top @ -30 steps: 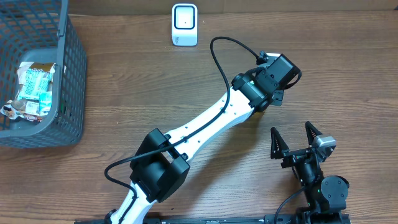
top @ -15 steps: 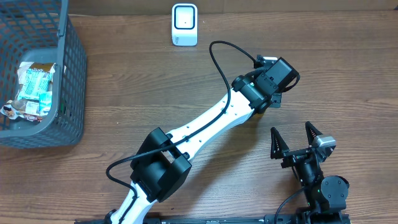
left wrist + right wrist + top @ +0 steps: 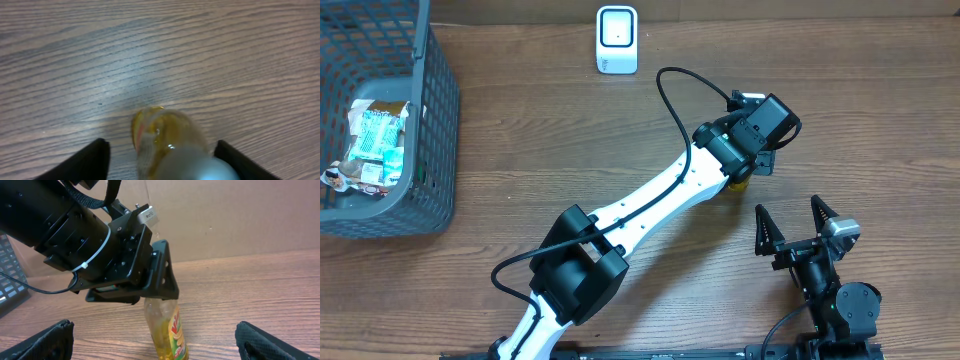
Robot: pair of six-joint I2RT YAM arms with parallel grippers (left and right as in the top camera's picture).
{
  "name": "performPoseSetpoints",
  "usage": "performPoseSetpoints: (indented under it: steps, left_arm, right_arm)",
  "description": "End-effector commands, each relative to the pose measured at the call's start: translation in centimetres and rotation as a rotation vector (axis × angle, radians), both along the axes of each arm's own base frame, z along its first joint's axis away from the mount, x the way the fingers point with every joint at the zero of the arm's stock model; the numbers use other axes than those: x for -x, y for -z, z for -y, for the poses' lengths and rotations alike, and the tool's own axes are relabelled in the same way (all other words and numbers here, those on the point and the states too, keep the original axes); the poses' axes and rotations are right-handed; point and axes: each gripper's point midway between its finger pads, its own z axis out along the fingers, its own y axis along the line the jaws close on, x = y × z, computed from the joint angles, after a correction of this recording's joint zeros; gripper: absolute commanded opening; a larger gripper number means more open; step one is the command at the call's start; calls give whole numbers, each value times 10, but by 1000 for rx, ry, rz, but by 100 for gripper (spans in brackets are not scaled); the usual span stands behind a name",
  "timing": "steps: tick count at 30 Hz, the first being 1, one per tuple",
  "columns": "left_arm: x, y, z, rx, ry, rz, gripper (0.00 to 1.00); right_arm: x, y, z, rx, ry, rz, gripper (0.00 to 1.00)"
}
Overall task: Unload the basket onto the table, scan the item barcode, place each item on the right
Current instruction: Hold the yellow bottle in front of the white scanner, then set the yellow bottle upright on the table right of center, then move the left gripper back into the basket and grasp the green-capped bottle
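Overhead, left end effector [image 3: 750, 165]: points down over the bottle [image 3: 740, 183]; only a yellow sliver of the bottle shows beneath it.
Overhead, writing: nothing legible on the white scanner [image 3: 617, 40], which sits well beyond the left end effector near the desk's far edge.
Overhead, room: bare desk [image 3: 520, 150] all round the left end effector. The right end effector [image 3: 797, 222] is near it, spread wide and holding nothing. The wire basket [image 3: 435, 120] is far to its left.
Left wrist, end effector: fingers [image 3: 95, 160] are apart with the bottle between them, not clamped.
Left wrist, bottle: seen top-down, with the blurred cap nearest.
Right wrist, bottle: upright on the desk directly under the left end effector, long axis vertical.
Right wrist, label: yellow with red lettering, facing the right end effector; too blurred to read.
Right wrist, room: open desk lies before the bottle and a cardboard wall [image 3: 240, 220] behind it.
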Motion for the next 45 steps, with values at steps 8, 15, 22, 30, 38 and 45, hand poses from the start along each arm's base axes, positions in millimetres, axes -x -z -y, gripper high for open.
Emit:
performPoseSetpoints:
  steps: [8,15,22,30,38,45]
  left_arm:
    - [-1,-19,9,24,62,41,100]
    - [-17,-120,-12,89,73,200,100]
    - [-19,-218,-105,42,-57,363,100]
    - [15,-290,-258,-147,-188,464,99]
    - [58,-283,-417,-365,-531,312,100]
    - [78,-264,-504,-297,-806,167,100]
  right_arm:
    - [0,2,0,0,4,5,100]
    - [0,2,0,1,4,5,100]
    - [0,2,0,0,4,5,100]
    - [0,2,0,0,4,5,100]
    - [0,2,0,0,4,5,100]
    - [0,2,0,0,4,5,100]
